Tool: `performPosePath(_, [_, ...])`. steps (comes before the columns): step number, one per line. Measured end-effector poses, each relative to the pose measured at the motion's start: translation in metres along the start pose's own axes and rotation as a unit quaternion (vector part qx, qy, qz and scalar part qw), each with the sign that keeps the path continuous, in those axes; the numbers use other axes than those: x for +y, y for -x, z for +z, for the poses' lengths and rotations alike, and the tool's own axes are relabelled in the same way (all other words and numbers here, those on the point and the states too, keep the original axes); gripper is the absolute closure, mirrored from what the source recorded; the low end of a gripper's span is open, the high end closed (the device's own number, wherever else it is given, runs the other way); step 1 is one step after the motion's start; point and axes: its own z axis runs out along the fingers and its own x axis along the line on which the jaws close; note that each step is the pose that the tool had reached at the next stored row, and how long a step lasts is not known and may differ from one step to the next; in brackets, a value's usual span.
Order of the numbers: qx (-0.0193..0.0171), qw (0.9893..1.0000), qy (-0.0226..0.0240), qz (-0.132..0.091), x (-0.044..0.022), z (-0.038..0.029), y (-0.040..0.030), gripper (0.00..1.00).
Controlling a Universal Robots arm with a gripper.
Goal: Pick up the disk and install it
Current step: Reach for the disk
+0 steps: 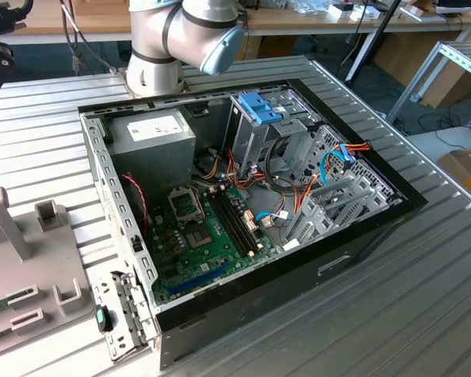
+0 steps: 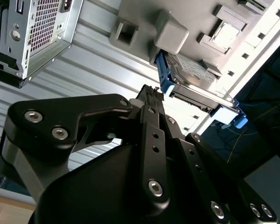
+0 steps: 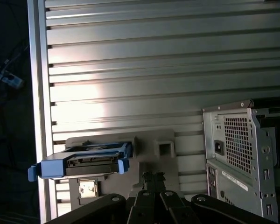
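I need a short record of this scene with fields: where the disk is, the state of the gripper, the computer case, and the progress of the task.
disk: sits in the grey holder on the ribbed table, not held
gripper: shut, holds nothing, apart from the disk, points toward the holder
computer case: side open, motherboard and cables exposed
drive cage: upright inside the case, blue bracket on top
progress: disk not yet picked up

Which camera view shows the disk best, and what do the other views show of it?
The second wrist view: the disk is near, with its silver face and a blue rail visible in the grey holder. The first wrist view shows it edge-on, blue rails at both sides. The exterior view shows part of the holder.
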Motion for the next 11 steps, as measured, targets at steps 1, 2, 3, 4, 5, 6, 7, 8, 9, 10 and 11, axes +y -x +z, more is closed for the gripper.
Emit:
performPosePath(1, [0.0, 1.0, 0.0, 0.0, -0.0002, 0.0, -0.0034, 0.89])
performPosePath(2, [0.0, 1.0, 0.0, 0.0, -0.0003, 0.0001, -0.0048, 0.89])
performPosePath(3, [0.0, 1.0, 0.0, 0.0, -0.0004, 0.0001, -0.0061, 0.89])
performPosePath(4, [0.0, 1.0, 0.0, 0.0, -0.0006, 0.0001, -0.008, 0.89])
performPosePath(5, [0.0, 1.0, 0.0, 0.0, -0.0008, 0.0001, -0.0103, 0.89])
performPosePath(6, [0.0, 1.0, 0.0, 0.0, -0.0009, 0.0001, -0.0121, 0.89])
performPosePath(7, [0.0, 1.0, 0.0, 0.0, -0.001, 0.0002, -0.0132, 0.89])
performPosePath(8, [0.0, 1.0, 0.0, 0.0, -0.0012, 0.0002, -0.0156, 0.89])
performPosePath(9, [0.0, 1.0, 0.0, 0.0, -0.0013, 0.0002, -0.0174, 0.89])
performPosePath(10, [0.0, 1.0, 0.0, 0.0, -0.0014, 0.0002, -0.0186, 0.89])
performPosePath(11, [0.0, 1.0, 0.0, 0.0, -0.0015, 0.0002, -0.0197, 0.89])
